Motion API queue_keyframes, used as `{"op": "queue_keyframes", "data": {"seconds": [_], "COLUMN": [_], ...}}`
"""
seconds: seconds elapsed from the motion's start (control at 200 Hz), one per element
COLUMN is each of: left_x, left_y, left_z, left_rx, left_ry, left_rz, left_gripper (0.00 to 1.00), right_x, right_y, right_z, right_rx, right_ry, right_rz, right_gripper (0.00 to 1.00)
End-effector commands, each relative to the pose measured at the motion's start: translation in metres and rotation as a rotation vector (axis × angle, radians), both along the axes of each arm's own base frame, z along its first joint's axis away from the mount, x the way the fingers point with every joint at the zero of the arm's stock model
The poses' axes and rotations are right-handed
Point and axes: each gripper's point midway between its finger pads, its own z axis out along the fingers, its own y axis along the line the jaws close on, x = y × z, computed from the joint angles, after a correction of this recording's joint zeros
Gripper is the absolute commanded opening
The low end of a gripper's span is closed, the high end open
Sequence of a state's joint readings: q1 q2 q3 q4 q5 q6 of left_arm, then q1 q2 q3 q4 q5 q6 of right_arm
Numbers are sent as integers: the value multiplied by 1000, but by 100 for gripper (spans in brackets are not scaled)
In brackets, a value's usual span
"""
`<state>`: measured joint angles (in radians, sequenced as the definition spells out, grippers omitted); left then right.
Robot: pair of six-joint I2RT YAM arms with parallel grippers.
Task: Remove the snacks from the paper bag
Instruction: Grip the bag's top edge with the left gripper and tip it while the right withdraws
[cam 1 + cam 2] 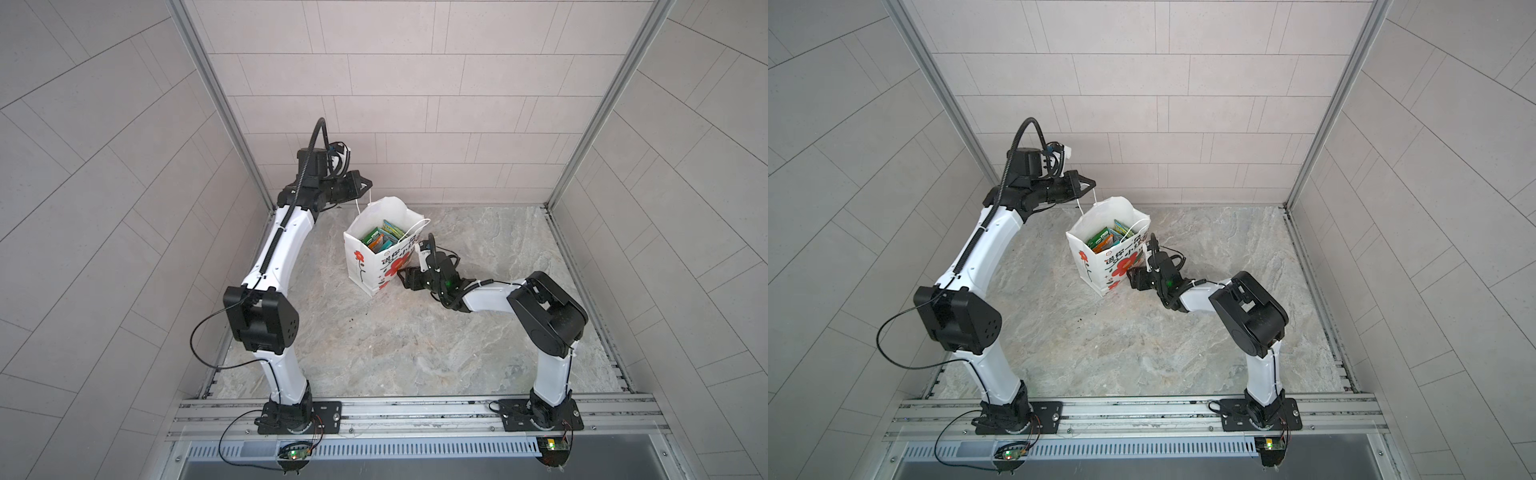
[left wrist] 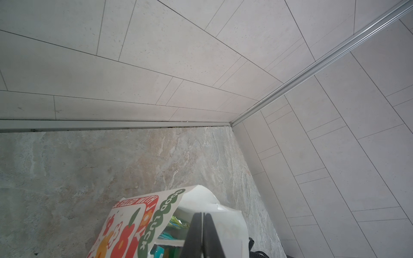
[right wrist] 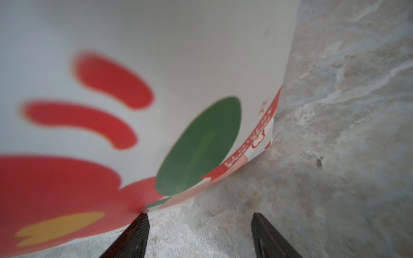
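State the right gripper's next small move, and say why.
Probably slide the right gripper toward the paper bag so its bottom edge enters the open jaws; one finger merely touches it. The left gripper, shut, holds a cord handle, snacks inside.

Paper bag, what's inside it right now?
Through the open mouth of the paper bag, snacks show: green, orange and teal packets packed together. Their lower parts, the bag's bottom and any packets beneath are covered, so the count is unknown.
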<state>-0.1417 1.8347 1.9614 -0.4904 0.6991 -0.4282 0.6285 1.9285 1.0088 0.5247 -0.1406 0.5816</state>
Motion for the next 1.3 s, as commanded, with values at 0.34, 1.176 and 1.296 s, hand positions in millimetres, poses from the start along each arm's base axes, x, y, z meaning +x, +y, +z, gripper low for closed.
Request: {"op": "queue_keyframes", "data": {"seconds": [0.34, 1.176, 1.296], "left_x": [-36, -122, -142], "left_y": [-40, -102, -112], "left_z": [67, -6, -11], "left_rx": [-6, 104, 114], "left_ry": [-185, -67, -57], "left_rz": [-186, -370, -400], "left_gripper": [0, 0, 0], "right_x": [45, -39, -49], "right_y": [41, -209, -247], "right_z": [12, -8, 17], "right_rx": [163, -190, -280], "right_ry": [-92, 26, 1], "right_rz": [-86, -446, -524], "right_gripper": [73, 76, 76]}}
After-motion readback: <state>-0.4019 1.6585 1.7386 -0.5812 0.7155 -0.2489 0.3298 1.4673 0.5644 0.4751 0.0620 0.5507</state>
